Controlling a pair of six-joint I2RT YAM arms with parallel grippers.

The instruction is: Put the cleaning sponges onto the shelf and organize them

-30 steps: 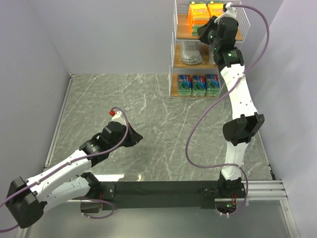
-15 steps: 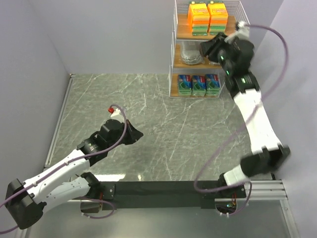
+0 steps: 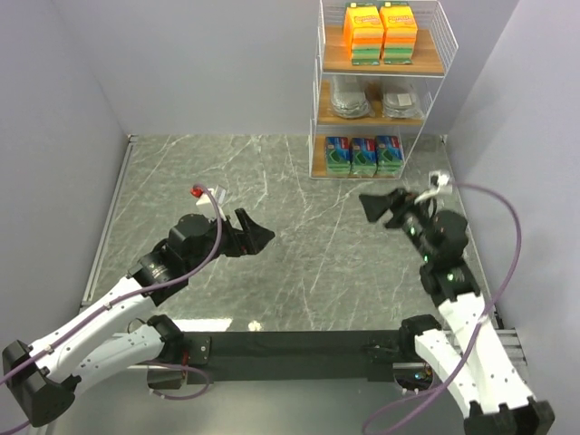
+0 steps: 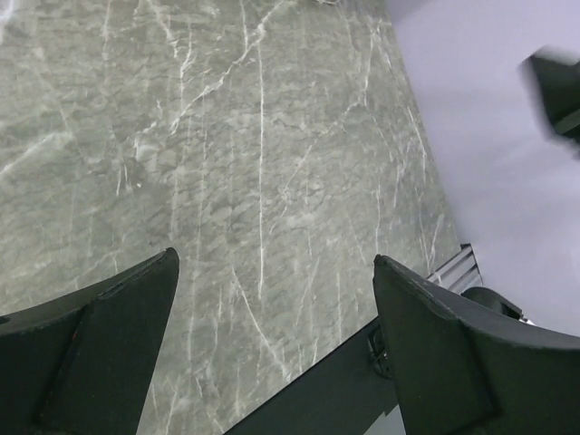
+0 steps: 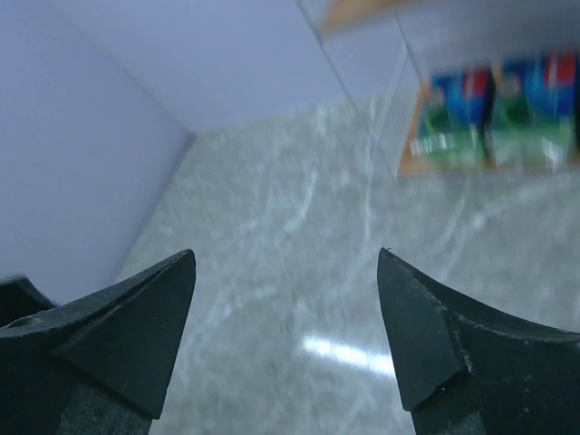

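Fingers [image 4: 109, 344] of the left gripper [image 3: 254, 228] stand wide apart and empty above the marble table [image 3: 181, 172]; the right gripper [image 3: 381, 207] is wide and empty too. On the shelf [image 3: 431, 65] at the far wall, three blue-and-green sponges [image 3: 363, 155] stand upright side by side at the bottom, two silvery packs [image 3: 350, 98] sit in the middle, and two orange packs [image 3: 362, 36] stand upright on top.

Labels on the sponge packs [image 3: 362, 155] are too small to read.
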